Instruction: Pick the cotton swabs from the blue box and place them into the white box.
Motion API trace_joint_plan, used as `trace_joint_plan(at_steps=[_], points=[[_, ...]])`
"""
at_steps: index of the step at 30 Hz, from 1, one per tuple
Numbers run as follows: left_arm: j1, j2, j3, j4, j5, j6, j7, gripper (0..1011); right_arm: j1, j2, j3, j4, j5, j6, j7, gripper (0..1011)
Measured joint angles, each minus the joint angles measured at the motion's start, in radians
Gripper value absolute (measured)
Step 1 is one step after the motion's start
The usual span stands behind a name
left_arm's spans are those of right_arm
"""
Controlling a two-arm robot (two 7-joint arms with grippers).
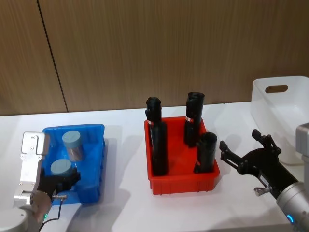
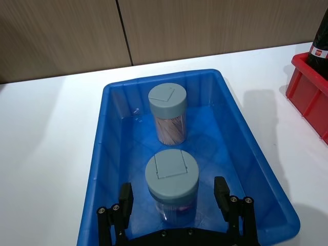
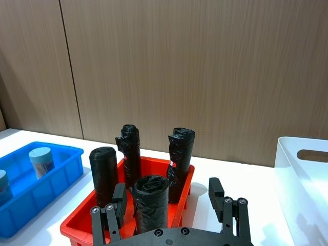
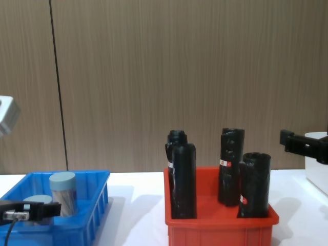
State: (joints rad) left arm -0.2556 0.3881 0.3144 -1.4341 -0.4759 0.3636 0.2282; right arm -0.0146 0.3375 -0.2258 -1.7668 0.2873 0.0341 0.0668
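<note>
Left claw, right claw: agape.

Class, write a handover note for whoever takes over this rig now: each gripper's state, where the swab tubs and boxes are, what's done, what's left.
Left gripper: open, jaws either side of the near cotton swab tub in the blue box, not yet closed.
Right gripper: open, hovering right of the red bin, near the white box.
Far cotton swab tub: also in the blue box.
Done: no tub seen in the white box.
Left: move both tubs there.
</note>
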Motion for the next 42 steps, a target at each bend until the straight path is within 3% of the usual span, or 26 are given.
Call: trace_joint_plan(at_steps=[20, 32, 42], points=[[-0.097, -0.046, -0.010, 0.155, 0.038, -0.006, -0.086, 997, 0.000, 0.000, 0.000, 0.000, 0.000, 0.000, 0.000, 1002], [-0.120, -0.059, -0.016, 0.202, 0.041, -0.020, -0.115, 682, 0.000, 0.000, 0.000, 0.000, 0.000, 0.000, 0.000, 1002], [-0.115, -0.057, -0.020, 0.183, 0.058, -0.043, -0.126, 660, 0.000, 0.000, 0.000, 0.000, 0.000, 0.000, 0.000, 1002]])
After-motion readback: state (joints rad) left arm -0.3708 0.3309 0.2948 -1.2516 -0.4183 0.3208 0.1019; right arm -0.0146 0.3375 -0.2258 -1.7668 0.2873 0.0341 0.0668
